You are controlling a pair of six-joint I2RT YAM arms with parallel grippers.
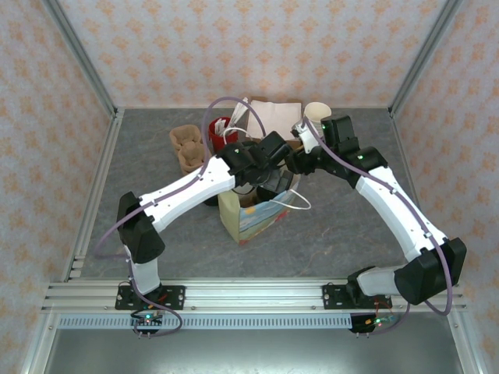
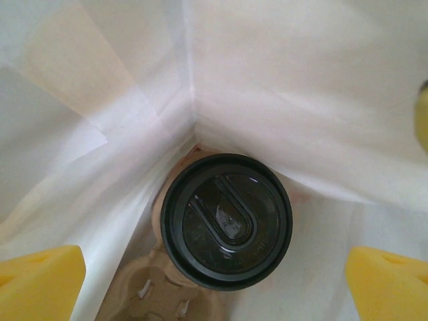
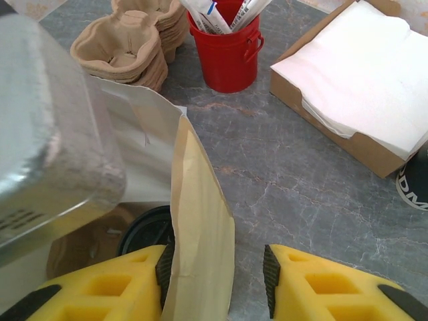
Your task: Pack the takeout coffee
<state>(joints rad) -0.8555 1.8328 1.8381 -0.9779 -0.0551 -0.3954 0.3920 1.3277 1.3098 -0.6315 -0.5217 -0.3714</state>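
Note:
The takeout coffee [image 2: 226,221], seen from above as a round black lid, stands inside the white paper bag [image 1: 253,214] in a brown cardboard carrier [image 2: 157,301]. My left gripper [image 2: 215,277] hangs inside the bag right above the lid, jaws wide open and touching nothing. My right gripper [image 3: 214,281] is at the bag's rim with the bag's wall [image 3: 200,221] between its fingers. The paper rests against the left pad and a gap shows before the right pad. The lid [image 3: 144,231] shows past that wall.
Behind the bag stand a stack of cardboard carriers [image 1: 187,148], a red bucket of sachets [image 1: 221,128], a box of napkins [image 1: 269,113] and cream cups [image 1: 317,113]. A black printed cup stands right of the napkin box. Metal rails edge the table.

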